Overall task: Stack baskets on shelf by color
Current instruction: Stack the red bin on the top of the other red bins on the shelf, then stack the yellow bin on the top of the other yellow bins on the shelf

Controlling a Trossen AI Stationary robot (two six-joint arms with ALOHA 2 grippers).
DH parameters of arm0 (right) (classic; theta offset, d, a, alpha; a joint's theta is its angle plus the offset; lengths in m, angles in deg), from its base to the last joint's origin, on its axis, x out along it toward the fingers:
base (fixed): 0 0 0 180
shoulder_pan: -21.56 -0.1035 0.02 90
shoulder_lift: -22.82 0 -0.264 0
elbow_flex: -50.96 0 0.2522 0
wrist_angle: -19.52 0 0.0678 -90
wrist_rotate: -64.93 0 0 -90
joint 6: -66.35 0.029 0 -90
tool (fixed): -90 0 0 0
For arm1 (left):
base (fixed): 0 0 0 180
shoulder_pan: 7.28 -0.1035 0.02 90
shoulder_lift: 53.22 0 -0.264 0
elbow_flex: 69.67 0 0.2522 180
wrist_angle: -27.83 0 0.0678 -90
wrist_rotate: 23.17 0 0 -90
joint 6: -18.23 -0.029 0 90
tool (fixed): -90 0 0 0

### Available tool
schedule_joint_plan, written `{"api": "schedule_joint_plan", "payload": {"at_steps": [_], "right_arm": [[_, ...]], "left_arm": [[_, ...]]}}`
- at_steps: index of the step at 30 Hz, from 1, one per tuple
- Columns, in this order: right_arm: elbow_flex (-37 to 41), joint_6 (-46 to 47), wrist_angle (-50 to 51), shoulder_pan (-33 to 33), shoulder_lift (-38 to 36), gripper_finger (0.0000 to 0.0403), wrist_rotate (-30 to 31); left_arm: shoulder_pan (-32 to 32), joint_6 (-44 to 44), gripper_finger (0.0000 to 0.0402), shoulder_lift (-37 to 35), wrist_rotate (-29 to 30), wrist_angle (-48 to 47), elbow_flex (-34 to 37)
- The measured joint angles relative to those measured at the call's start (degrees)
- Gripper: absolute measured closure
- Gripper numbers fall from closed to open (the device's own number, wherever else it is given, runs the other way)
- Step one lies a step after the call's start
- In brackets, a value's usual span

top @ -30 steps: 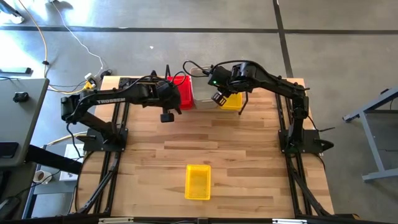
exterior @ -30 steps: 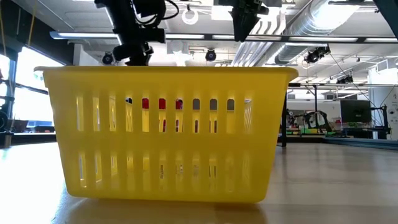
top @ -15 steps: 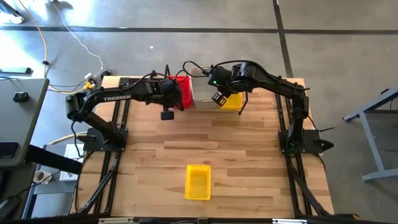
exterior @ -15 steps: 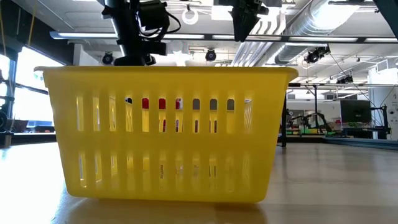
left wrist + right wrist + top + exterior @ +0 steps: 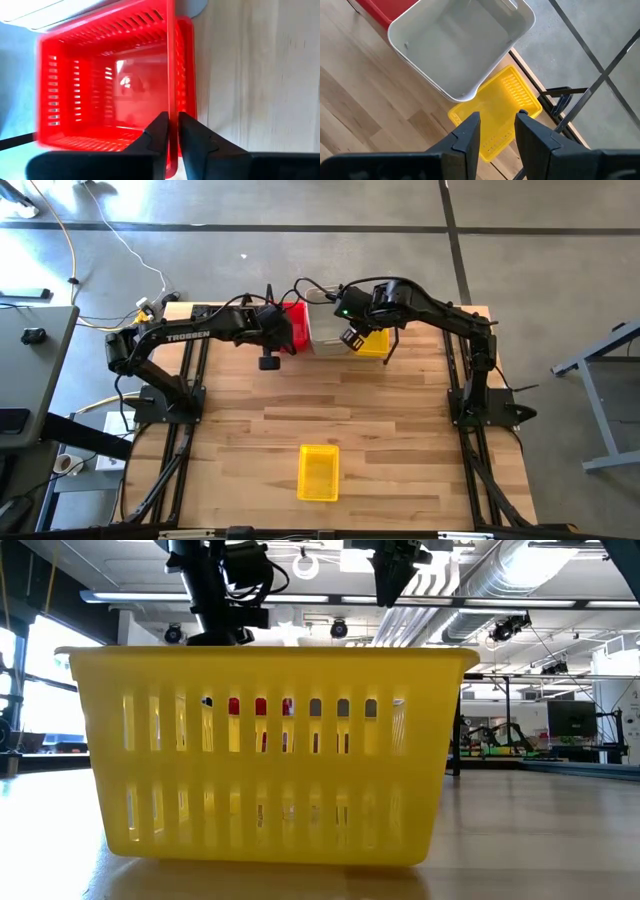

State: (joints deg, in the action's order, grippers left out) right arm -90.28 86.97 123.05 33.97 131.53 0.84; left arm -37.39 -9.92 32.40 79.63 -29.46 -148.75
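Wooden planks of the table (image 5: 380,430) carry everything, and the work sits along its far edge. Left end effector (image 5: 172,131) has its two fingers nearly together astride the near wall of the red basket (image 5: 107,82); whether they pinch that wall or have just let it go I cannot tell. Right end effector (image 5: 496,131) hangs with its fingers parted and nothing between them, above a yellow basket (image 5: 496,112) that stands beside the clear-grey basket (image 5: 462,42). Outward from both, on the near part of the table well apart from either arm, a second yellow basket (image 5: 319,472) lies alone. My reading is that the task is partway: red, grey and yellow sit grouped at the back, while the lone yellow one has yet to join its colour. The shelf itself I cannot make out. High view alone shows both arms and the stray basket together; low view is almost filled by that basket's slotted side; the wrist views show the fingers closest.
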Motion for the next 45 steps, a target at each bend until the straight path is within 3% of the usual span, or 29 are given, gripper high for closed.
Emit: {"api": "schedule_joint_plan", "payload": {"at_steps": [10,18,25,33,45], "right_arm": [[0.0,2.92,0.0,-0.24,0.0,0.0295,-2.71],[0.0,3.03,-1.87,-3.82,-0.02,0.0295,-11.36],[0.0,6.06,-5.73,-9.22,-0.02,0.0295,-21.26],[0.26,8.09,-11.41,-17.36,0.72,0.0295,-22.95],[7.44,10.47,-20.91,-28.26,1.81,0.0295,-23.41]], "left_arm": [[0.16,0.38,0.0293,-0.46,0.13,-0.57,-0.05],[0.62,2.59,0.0241,-0.52,0.19,-10.83,-6.21],[2.14,8.39,0.0244,-1.22,-4.86,-18.93,-10.58],[5.88,14.05,0.0257,-7.34,-10.62,-20.24,-10.43],[12.01,20.63,0.0264,-14.54,-10.64,-23.76,-10.4]]}}
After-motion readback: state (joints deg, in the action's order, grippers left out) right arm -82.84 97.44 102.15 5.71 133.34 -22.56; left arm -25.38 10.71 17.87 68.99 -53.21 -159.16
